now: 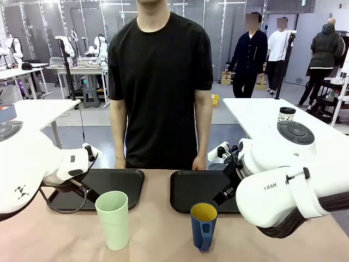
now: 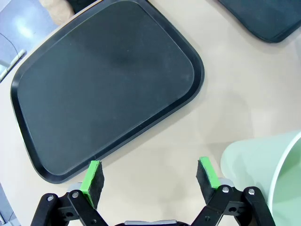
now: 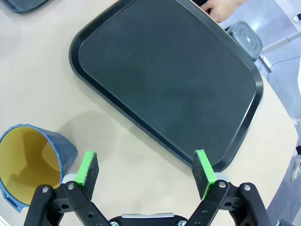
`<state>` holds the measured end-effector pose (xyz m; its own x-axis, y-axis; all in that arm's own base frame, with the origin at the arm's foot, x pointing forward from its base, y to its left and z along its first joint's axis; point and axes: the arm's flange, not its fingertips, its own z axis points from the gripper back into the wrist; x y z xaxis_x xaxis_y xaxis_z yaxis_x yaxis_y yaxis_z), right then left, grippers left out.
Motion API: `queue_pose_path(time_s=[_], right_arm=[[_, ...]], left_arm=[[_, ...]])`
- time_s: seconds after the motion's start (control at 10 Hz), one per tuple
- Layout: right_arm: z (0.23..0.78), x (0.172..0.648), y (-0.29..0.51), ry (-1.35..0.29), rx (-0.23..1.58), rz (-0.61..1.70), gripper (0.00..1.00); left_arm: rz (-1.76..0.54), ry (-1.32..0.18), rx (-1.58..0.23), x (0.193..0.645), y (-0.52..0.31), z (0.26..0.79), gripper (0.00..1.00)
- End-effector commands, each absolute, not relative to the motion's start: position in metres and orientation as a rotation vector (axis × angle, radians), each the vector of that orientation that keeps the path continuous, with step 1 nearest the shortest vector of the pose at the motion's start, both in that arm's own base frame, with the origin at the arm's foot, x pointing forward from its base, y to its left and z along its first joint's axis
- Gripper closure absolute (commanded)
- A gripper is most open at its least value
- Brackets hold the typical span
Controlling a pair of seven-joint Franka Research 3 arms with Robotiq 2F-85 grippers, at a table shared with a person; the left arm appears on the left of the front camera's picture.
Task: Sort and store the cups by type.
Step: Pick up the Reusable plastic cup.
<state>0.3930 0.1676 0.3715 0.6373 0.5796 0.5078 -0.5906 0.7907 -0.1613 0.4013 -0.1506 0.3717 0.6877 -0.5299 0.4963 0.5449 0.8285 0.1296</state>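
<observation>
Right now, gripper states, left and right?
Left gripper: open, holding nothing, beside the pale green tumbler.
Right gripper: open, holding nothing, near the blue mug.

This is looking like a robotics lab set up in a big open hall. A white left arm (image 1: 27,169) and right arm (image 1: 283,185) are reaching in over a tan worktop (image 1: 158,240), and a person (image 1: 161,82) is standing at its far side. Behind, more white tables (image 1: 262,112) are standing in rows on a grey floor (image 1: 98,115), some carrying gear. Tall framed partitions (image 1: 43,22) are closing off the back, and other people (image 1: 249,54) are standing there beside a pole stand (image 1: 283,65).
</observation>
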Motion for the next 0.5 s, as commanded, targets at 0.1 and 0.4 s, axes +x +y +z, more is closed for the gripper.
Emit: queue_pose_path(time_s=[0.1,0.4], right_arm=[[0.3715,0.3931,0.1675,-0.572,0.022,0.665,0.00],[0.3715,0.3931,0.1675,-0.572,0.022,0.665,0.00]], left_arm=[[-0.601,-0.546,-0.029,0.4014,-0.1503,0.3717,0.00],[-0.601,-0.546,-0.029,0.4014,-0.1503,0.3717,0.00]])
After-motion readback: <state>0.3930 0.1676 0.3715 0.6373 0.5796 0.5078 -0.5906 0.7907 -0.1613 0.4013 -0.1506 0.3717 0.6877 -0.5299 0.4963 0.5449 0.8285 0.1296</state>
